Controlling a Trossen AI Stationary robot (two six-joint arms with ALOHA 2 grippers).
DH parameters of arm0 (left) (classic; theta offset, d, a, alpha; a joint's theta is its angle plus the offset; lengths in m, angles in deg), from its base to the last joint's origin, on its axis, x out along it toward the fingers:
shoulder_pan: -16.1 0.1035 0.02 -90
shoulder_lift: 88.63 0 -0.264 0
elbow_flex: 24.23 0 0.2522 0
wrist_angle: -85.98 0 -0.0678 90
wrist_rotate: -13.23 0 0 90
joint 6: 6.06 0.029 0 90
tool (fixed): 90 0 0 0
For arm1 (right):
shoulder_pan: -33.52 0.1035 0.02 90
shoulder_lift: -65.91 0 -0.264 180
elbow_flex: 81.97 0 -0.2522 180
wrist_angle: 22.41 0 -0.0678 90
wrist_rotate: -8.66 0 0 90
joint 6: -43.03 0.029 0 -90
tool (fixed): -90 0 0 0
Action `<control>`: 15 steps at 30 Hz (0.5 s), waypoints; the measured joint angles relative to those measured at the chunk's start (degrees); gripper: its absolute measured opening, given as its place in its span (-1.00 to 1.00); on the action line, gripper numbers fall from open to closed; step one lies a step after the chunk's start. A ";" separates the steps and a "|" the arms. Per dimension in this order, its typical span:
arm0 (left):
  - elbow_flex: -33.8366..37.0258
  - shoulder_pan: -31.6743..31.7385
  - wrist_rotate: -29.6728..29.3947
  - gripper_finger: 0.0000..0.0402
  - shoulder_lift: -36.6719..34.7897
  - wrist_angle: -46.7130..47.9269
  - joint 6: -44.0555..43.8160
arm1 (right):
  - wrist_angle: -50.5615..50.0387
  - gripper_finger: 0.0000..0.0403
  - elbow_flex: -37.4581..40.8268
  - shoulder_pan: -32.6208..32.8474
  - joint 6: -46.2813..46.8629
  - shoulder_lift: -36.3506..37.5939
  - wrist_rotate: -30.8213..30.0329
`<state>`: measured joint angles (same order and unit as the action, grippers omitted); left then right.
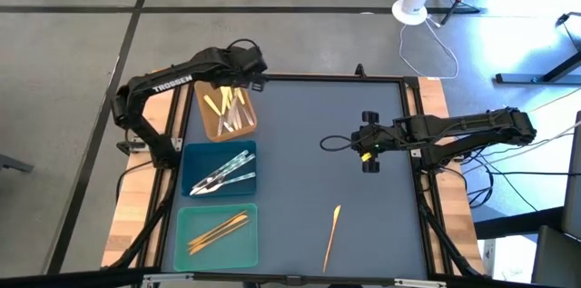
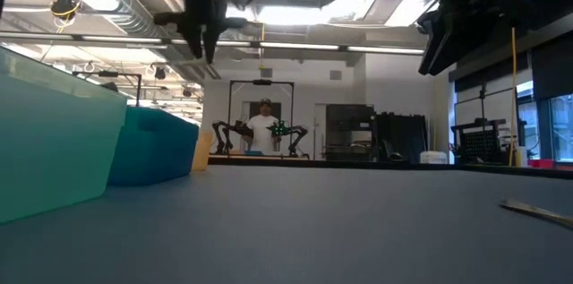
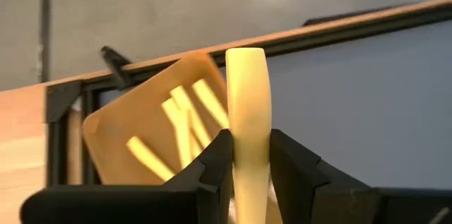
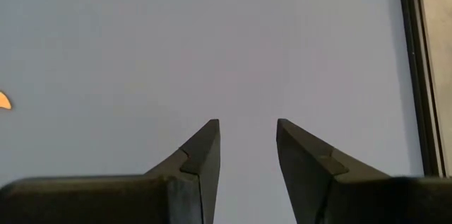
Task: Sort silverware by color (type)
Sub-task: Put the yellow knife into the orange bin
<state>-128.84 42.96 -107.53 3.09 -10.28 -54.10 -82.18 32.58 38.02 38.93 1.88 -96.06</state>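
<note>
While clamped upright in left gripper (image 3: 248,155) above brown tray (image 1: 211,123): yellow utensil (image 3: 248,104). Risk: bouncing out if dropped high. Well right of tray: right gripper (image 4: 247,146), agape, empty; orange utensil (image 1: 332,235) unsorted.

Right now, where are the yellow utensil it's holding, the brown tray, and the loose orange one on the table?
yellow utensil (image 3: 248,104), left wrist view, on its handle above the fingers.
brown tray (image 1: 209,125), high view, on bare floor near its lower-left corner.
orange utensil (image 1: 332,237), high view, mid-length.
</note>
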 joint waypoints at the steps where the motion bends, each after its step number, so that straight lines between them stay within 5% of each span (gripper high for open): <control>1: 0.90 0.55 0.02 -0.64 0.04 -0.01 0.55 | 0.03 -0.37 0.00 0.00 0.00 0.00 0.00; 15: 21.11 10.35 0.51 -0.64 0.14 -13.28 5.19 | 0.09 -0.37 0.00 0.00 -0.02 0.00 0.03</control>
<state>-107.72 53.31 -107.02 3.23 -23.56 -48.91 -82.08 32.58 38.02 38.91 1.88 -96.04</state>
